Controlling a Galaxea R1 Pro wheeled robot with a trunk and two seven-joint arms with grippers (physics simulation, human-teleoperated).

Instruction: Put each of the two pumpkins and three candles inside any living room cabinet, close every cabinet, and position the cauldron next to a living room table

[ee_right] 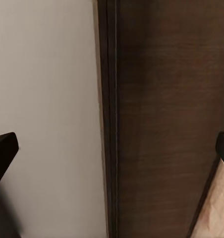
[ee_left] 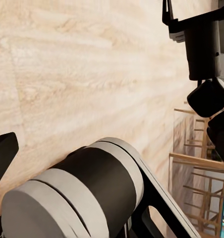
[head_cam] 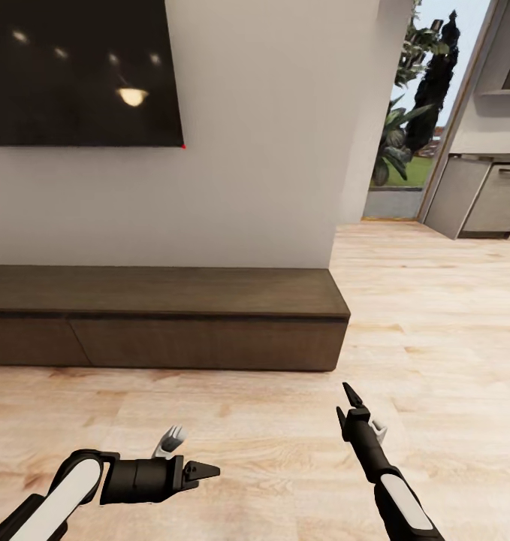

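Long, low, dark brown wooden cabinet (head_cam: 164, 323) set against the white wall (head_cam: 262, 150), ahead of both grippers, all flat handleless fronts flush and closed, top bare. Large black wall-mounted screen (head_cam: 78, 71) above the cabinet, reflecting ceiling lamps.

Left gripper (head_cam: 202, 473) held low over the light wood plank floor (head_cam: 247, 421), well short of the cabinet, pointing sideways toward the right arm; fingers open, one hiding the other in the head view, nothing between them. In the left wrist view, one dark fingertip (ee_left: 3, 153) at the frame edge, floor beyond it, grey and black arm segments (ee_left: 87, 193) in the foreground.

Right gripper (head_cam: 351, 398) also above the floor, pointing toward the right end of the cabinet, near but not touching it. In the right wrist view, both dark fingertips (ee_right: 4, 151) at opposite frame edges, spread wide, empty, with the cabinet (ee_right: 171, 119) and wall (ee_right: 42, 99) directly ahead.

Beyond the right gripper, grey kitchen units (head_cam: 484, 195) and a glazed opening with green plants (head_cam: 405, 120).
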